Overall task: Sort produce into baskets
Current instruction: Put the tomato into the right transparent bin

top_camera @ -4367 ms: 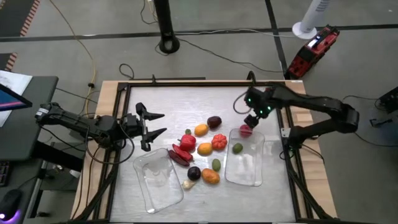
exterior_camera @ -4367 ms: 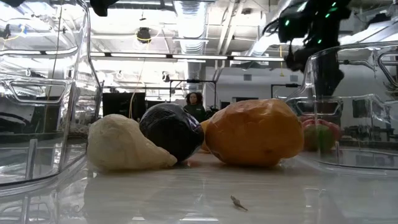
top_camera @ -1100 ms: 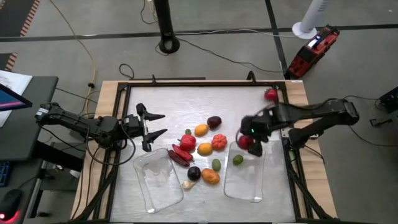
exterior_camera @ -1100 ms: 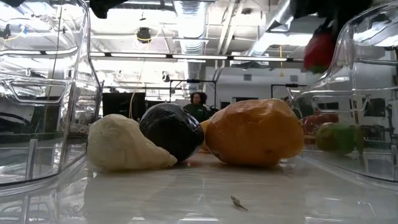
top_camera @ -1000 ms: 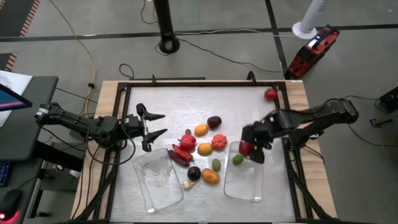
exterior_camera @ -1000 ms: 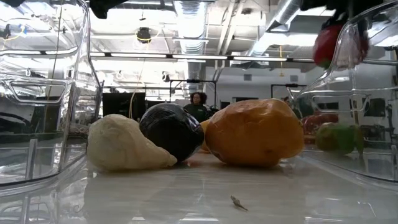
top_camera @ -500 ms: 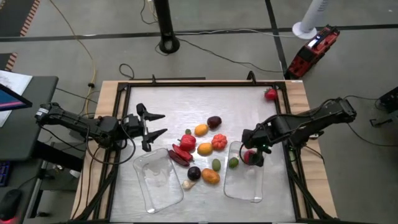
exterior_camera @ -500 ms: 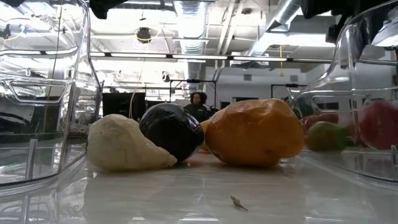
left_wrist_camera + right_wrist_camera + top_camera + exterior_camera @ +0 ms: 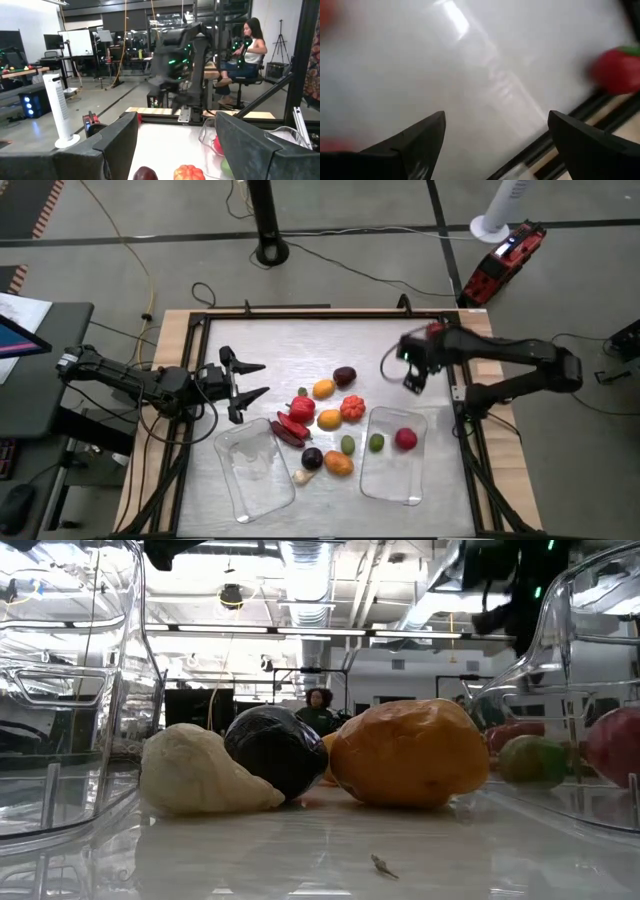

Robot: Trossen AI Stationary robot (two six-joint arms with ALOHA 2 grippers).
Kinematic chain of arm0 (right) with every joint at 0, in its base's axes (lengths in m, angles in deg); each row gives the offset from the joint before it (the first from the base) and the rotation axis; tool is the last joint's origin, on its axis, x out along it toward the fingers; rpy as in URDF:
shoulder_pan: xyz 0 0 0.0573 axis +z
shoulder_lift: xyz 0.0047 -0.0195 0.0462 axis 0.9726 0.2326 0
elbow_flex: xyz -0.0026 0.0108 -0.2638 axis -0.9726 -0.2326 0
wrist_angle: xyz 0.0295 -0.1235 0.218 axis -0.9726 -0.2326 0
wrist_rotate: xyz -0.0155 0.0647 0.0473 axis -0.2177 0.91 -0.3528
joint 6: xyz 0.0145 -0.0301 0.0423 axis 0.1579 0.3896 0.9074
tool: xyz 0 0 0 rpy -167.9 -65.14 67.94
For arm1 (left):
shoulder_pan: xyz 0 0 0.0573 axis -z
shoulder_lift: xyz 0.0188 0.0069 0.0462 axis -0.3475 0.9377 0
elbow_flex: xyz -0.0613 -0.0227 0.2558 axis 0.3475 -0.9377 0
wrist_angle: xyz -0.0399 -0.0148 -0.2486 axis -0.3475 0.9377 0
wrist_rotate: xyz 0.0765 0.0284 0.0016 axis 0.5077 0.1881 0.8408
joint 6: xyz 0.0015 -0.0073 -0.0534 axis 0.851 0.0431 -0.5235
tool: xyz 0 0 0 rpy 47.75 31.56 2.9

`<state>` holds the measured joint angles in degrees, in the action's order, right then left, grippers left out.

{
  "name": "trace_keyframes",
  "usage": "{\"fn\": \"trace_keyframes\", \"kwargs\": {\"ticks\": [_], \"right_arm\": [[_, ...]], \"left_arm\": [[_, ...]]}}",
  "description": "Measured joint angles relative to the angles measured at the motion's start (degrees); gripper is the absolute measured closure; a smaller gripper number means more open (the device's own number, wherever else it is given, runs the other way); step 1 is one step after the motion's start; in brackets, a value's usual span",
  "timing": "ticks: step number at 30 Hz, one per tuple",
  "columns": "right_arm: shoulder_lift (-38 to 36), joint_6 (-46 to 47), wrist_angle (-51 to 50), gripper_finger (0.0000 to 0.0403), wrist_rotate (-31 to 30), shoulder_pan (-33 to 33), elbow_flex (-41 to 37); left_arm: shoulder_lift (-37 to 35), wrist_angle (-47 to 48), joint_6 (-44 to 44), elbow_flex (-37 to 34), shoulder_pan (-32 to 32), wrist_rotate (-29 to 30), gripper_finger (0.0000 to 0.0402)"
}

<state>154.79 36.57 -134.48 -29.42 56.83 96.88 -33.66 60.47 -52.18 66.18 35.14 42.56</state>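
Note:
The produce lies in a loose heap (image 9: 325, 425) at the table's middle, between the two clear baskets. The left basket (image 9: 250, 470) holds nothing. The right basket (image 9: 398, 470) holds a red piece (image 9: 405, 439) and a green piece (image 9: 376, 442), both resting on its floor. They also show in the low view, red (image 9: 615, 745) and green (image 9: 530, 760). My right gripper (image 9: 410, 383) is open and empty above bare table, on the far side of the right basket. My left gripper (image 9: 262, 377) is open and empty, left of the heap.
A lone red piece with a green top (image 9: 435, 332) lies at the table's far right corner and shows in the right wrist view (image 9: 618, 70). A pale garlic piece (image 9: 200, 775), a dark purple piece (image 9: 275, 750) and an orange piece (image 9: 410, 755) lie nearest the front edge.
My right gripper has carried the red piece down into the right basket, let it go, then risen and gone toward the table's far edge. The red piece now rests on the basket floor beside the green piece.

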Motion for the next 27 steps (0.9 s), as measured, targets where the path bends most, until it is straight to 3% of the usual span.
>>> {"fn": "trace_keyframes", "kwargs": {"ticks": [3, 7, 13, 22, 27], "right_arm": [[-0.42, -5.82, 6.87, 0.0027, -3.65, -9.42, -2.93], [0.74, -10.03, 14.4, 0.0026, -4.23, -19.81, -3.58], [5.28, -14.08, 16.36, 0.0011, -4.27, -30.46, -3.56], [14.36, -12.57, 18.12, 0.0005, -5.07, -30.8, -3.46], [19.12, -8.43, 17.37, 0.0007, -9.36, -29.89, -2.18]], "left_arm": [[0.0, -0.02, 0.12, 0.0, -0.02, 0.03, 0.015], [0.0, -0.11, 0.44, 0.0, -0.02, 0.04, 0.015], [0.0, -0.16, 1.36, 0.0, -0.02, 0.06, 0.015], [0.0, -0.11, 1.72, 0.0, -0.02, 0.06, 0.015], [0.0, -0.09, 1.64, 0.0, -0.02, 0.04, 0.015]]}}
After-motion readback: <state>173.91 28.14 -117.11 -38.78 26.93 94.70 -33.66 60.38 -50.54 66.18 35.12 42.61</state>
